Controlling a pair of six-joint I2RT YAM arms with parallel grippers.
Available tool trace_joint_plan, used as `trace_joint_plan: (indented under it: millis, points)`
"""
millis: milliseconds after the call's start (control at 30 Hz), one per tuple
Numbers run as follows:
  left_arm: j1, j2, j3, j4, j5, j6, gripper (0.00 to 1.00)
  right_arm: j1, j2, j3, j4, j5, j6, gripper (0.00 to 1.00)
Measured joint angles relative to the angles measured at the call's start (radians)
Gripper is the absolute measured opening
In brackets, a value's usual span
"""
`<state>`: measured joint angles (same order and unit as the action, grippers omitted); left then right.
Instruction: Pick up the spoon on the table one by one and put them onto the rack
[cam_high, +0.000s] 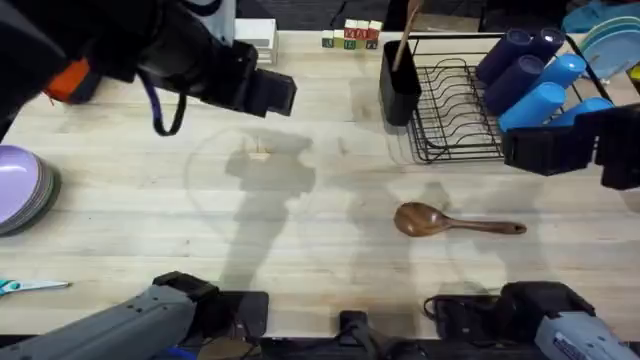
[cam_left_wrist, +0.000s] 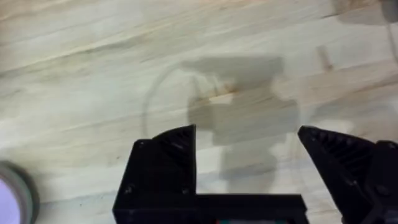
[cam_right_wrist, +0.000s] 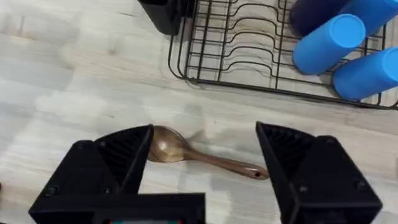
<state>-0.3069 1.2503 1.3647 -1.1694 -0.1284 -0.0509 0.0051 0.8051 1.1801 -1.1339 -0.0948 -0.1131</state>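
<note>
Beneath the right gripper (cam_right_wrist: 202, 158), its jaws spread wide and empty, the reddish-brown wooden spoon (cam_right_wrist: 199, 157) lies flat on the desk (cam_right_wrist: 74, 93), between them.

I see the table (cam_high: 300, 215) as pale wood with visible grain, matt and smooth; the spoon (cam_high: 455, 221) lying on it looks like dark reddish-brown wood with a slight gloss on its bowl; a lighter wooden handle (cam_high: 405, 38) stands in the caddy (cam_high: 398, 88), which reads as solid matt black; the rack (cam_right_wrist: 261, 56) is thin black wire; the cups (cam_right_wrist: 328, 43) on it look like smooth blue plastic; my right gripper (cam_right_wrist: 204, 163) looks like matt black plastic.
</note>
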Motion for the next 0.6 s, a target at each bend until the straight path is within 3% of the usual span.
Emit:
trace_joint_plan:
  millis: [400, 600]
  points:
    - [0.000, -0.042, 0.000, -0.047, -0.081, 0.007, 0.993, 0.000, 0.000, 0.000, -0.002, -0.024, -0.001, 0.996]
    - [0.000, -0.042, 0.000, -0.047, -0.086, 0.007, 0.993, 0.000, 0.007, 0.000, -0.073, -0.074, -0.104, 0.996]
